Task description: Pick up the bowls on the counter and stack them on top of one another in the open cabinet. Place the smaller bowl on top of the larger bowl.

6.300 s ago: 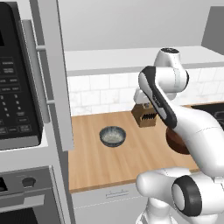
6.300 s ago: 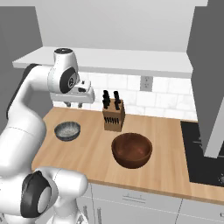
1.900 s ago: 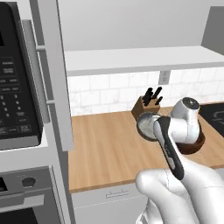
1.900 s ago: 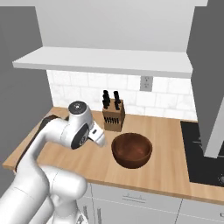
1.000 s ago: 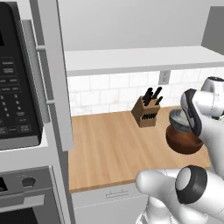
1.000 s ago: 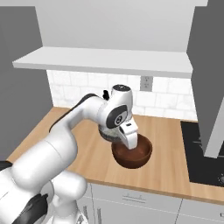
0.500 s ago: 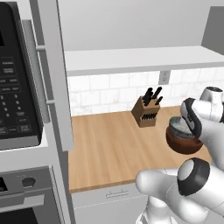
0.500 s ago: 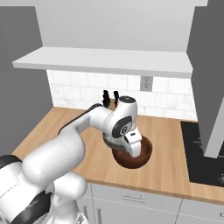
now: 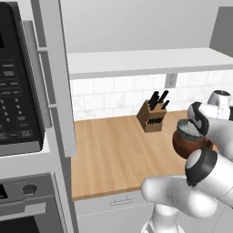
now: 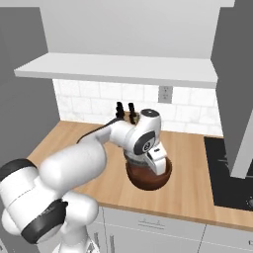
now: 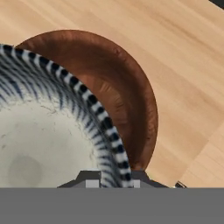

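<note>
**A:** Start at the gripper (image 11: 113, 183): the fingertips straddle the striped rim of the smaller bowl (image 11: 39, 135), pinched on its wall, so it's carrying that bowl.

**B:** And right under it?

**A:** The larger bowl (image 11: 118, 87), brown, sitting on the counter (image 11: 188, 65). From the left base view the smaller bowl (image 9: 188, 129) sits in or just over the mouth of the larger bowl (image 9: 186, 145); whether they touch, I can't tell.

**B:** So it's stacking on the counter, not in the open cabinet (image 9: 136, 61)?

**A:** Looks that way to me. The shelf is bare, with the knife block (image 9: 151, 117) on the counter below. Next move, I'd judge: settle it centred, release, then get the pair up onto that shelf without tipping.
</note>
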{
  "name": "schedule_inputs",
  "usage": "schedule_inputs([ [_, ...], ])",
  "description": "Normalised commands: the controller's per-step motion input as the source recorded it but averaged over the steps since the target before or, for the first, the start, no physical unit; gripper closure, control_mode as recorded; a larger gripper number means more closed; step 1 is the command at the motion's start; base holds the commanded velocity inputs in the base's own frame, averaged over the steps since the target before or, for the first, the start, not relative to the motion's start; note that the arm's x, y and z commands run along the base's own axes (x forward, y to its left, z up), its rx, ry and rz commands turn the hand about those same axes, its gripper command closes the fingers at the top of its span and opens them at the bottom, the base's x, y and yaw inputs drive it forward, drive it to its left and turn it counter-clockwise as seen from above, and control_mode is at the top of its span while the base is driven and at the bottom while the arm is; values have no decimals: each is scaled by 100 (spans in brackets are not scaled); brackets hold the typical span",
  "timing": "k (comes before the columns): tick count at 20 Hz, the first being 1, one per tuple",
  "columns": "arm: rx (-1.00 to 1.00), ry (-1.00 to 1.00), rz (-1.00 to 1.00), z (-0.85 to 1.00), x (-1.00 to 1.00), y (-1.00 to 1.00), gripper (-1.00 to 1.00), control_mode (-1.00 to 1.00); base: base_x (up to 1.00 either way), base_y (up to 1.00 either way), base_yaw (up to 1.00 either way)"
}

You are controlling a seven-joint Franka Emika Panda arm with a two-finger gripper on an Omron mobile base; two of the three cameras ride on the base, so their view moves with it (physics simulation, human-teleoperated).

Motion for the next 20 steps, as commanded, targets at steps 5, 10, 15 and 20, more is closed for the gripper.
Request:
schedule_inputs([
  [5, 0, 0, 0, -24, 17, -35, 100, -100, 0, 0, 0],
  [10, 0, -1, 0, -17, 13, -17, -100, -100, 0, 0, 0],
  [15, 0, 0, 0, 4, 2, 0, -100, -100, 0, 0, 0],
  [20, 1, 1, 0, 14, -37, -35, -100, -100, 0, 0, 0],
])
